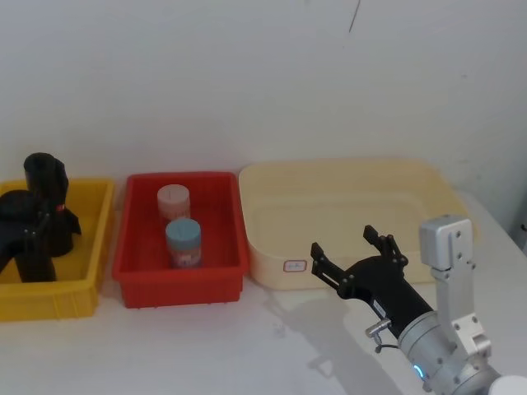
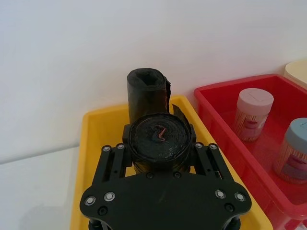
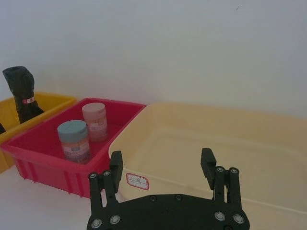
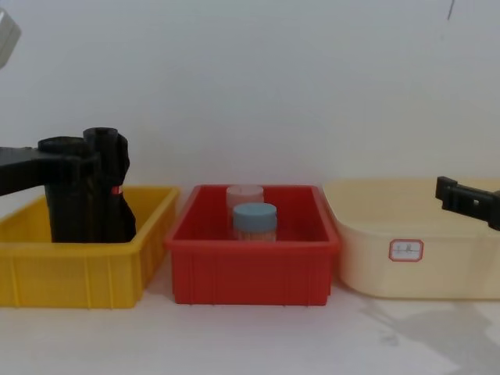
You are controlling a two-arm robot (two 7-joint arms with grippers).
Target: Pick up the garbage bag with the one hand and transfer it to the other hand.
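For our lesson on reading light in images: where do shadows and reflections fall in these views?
Head view: the right gripper and its arm cast a soft grey shadow on the white table. Chest view: faint shadows lie before the cream bin. Left wrist view: the left gripper, closed on the garbage bag, is matte, without glare; the red bin shows a soft sheen inside.

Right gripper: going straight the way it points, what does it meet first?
Likely the white wall behind the cream tub; the open right gripper points level, above the tub's rim, though depth is unclear.
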